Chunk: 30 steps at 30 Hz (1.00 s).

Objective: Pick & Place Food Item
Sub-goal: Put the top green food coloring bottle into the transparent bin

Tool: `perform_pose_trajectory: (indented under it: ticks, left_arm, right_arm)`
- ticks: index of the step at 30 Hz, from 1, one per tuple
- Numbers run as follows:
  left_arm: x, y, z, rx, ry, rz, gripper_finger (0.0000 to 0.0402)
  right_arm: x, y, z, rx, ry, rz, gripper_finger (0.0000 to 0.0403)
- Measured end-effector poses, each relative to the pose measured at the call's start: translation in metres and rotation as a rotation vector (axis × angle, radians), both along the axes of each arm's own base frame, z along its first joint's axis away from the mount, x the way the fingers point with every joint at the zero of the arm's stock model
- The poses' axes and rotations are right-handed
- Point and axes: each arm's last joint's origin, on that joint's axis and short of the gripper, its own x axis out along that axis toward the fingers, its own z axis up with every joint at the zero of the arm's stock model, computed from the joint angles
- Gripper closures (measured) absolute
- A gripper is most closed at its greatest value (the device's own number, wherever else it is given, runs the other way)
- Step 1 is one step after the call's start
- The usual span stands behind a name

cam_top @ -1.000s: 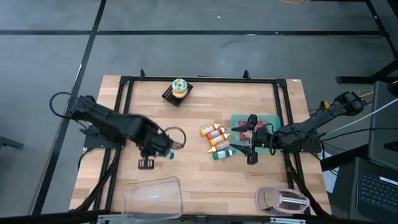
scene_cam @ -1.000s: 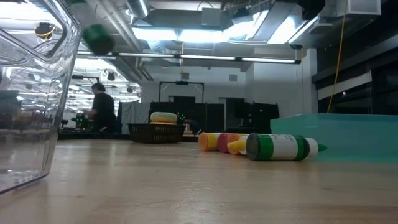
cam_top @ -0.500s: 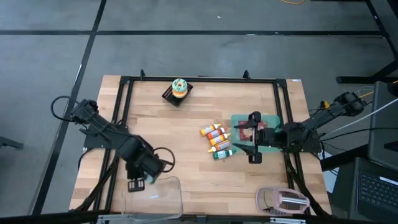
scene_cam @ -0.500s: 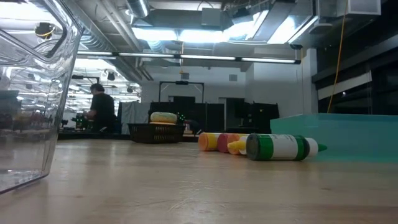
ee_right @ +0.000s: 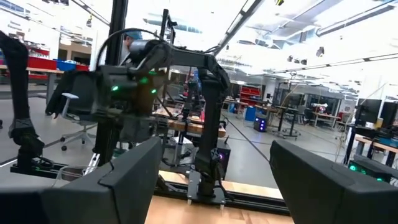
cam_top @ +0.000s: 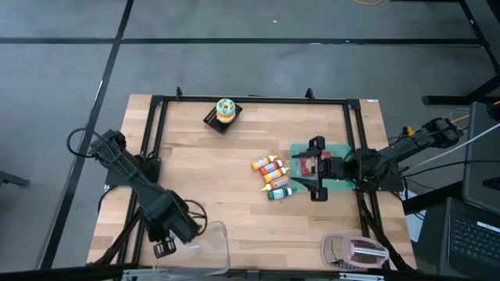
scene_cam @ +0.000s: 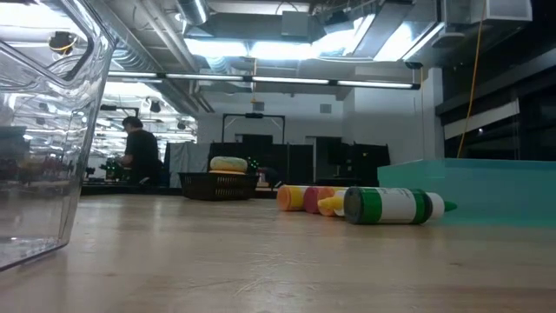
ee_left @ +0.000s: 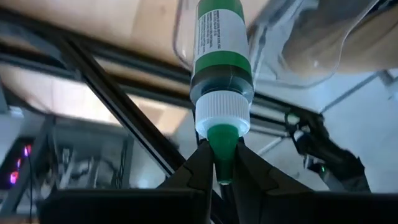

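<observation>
1. The left gripper [cam_top: 166, 248] sits at the lower left of the overhead shot, right at the near edge of the light wooden table [cam_top: 242, 148]. Its jaws are pinched narrow on the green nozzle of a small squeeze bottle with a green body, white label and white cap [ee_left: 222, 74], which the left wrist camera shows mid-frame.
2. Just beside that gripper is a clear plastic tub [cam_top: 191, 248], bottom centre-left of the overhead shot. From the wrist camera the bottle overlaps the tub's wall, but I can't tell if they touch.
3. The right gripper [cam_top: 316, 168] is right of centre in the overhead shot, jaws spread wide with nothing between them, hovering over the left edge of a teal rectangular tray [cam_top: 344, 150].
4. Immediately left of that gripper lies a loose cluster of little sauce bottles with yellow, orange and red caps [cam_top: 271, 173], plus a green-and-white bottle lying on its side [scene_cam: 393, 205], which sits closest to the low camera.
5. At the top centre of the overhead shot, a dark basket holding a round, burger-looking item [cam_top: 224, 114] sits well apart from everything else.
6. Bottom right of the overhead shot: a pinkish container [cam_top: 355, 251] at the table's edge.
7. The black metal frame [cam_top: 254, 100] runs around the table top, and a person [scene_cam: 139, 153] shows far back in the room on the low camera's left.
</observation>
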Motion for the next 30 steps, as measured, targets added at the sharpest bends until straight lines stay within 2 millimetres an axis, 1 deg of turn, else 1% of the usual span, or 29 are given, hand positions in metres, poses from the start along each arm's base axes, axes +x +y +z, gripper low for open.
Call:
perform_pose_trajectory:
  ticks: [3, 7, 12, 15, 19, 24, 30]
  left_arm:
    - [0.004, -0.007, -0.009, -0.019, 0.059, 0.0, 0.037]
    - [0.011, -0.013, -0.021, -0.005, 0.091, -0.016, 0.037]
    - [0.021, -0.023, -0.044, -0.011, 0.16, -0.05, 0.037]
    - [0.028, -0.03, -0.062, -0.008, 0.184, -0.099, 0.037]
    - [0.034, -0.035, -0.08, -0.012, 0.205, -0.157, 0.037]
    - [0.039, -0.038, -0.093, -0.008, 0.226, -0.18, 0.037]
    - [0.039, -0.038, -0.097, 0.028, 0.216, -0.191, 0.037]
  right_arm:
    - [0.0, -0.001, 0.0, 0.004, 0.0, -0.003, 0.0108]
    - [0.0, -0.001, 0.0, 0.004, 0.001, -0.002, 0.0108]
    - [0.0, -0.001, 0.0, 0.023, 0.002, 0.003, 0.0108]
    - [0.0, -0.001, 0.0, 0.025, 0.002, 0.003, 0.0108]
    - [0.0, 0.0, 0.0, 0.021, 0.001, 0.017, 0.0108]
    - [0.0, 0.0, 0.0, 0.019, 0.0, 0.029, 0.0108]
    - [0.0, 0.0, 0.0, 0.018, 0.0, 0.029, 0.0108]
